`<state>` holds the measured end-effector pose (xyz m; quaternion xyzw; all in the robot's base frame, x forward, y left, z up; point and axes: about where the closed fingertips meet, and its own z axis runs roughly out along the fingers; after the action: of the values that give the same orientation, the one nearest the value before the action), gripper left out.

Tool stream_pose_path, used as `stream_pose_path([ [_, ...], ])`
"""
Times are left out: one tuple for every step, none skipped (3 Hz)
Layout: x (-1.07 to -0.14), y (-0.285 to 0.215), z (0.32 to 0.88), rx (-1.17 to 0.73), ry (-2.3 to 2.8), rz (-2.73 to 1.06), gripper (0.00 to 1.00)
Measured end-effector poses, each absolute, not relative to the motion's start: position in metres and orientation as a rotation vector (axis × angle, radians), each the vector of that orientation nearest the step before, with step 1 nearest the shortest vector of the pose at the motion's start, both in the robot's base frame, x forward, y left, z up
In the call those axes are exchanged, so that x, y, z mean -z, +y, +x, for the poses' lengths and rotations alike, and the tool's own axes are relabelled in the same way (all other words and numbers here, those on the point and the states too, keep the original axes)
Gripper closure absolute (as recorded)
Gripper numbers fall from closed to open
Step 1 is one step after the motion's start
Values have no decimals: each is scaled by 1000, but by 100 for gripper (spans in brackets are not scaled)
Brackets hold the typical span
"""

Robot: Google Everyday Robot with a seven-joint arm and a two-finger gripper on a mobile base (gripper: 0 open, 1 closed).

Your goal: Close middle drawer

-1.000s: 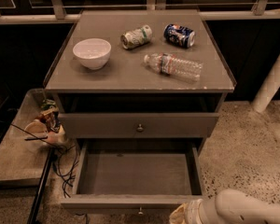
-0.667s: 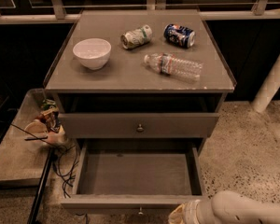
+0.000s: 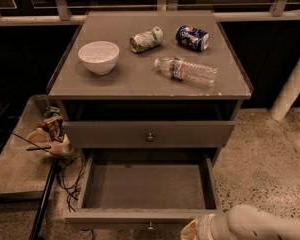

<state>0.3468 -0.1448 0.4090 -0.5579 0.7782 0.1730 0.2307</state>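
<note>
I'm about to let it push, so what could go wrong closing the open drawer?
The gripper is near the open drawer's front, right of its knob; an off-centre push might skew it. A hard shove could roll the bottle lying on top. Cables hang near its left side and may snag.

Our arm [image 3: 262,225] is a smooth, rounded, cream-white tube with a paler ring near its end. Our tan-yellow gripper [image 3: 191,232] sits at the bottom edge, right of centre.
</note>
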Motion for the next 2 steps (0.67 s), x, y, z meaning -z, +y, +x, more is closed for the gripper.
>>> stream_pose_path([
  [-409,-145,347,-476,2140,-1534,35],
  [-407,-144,366,-457,2116,-1529,12],
])
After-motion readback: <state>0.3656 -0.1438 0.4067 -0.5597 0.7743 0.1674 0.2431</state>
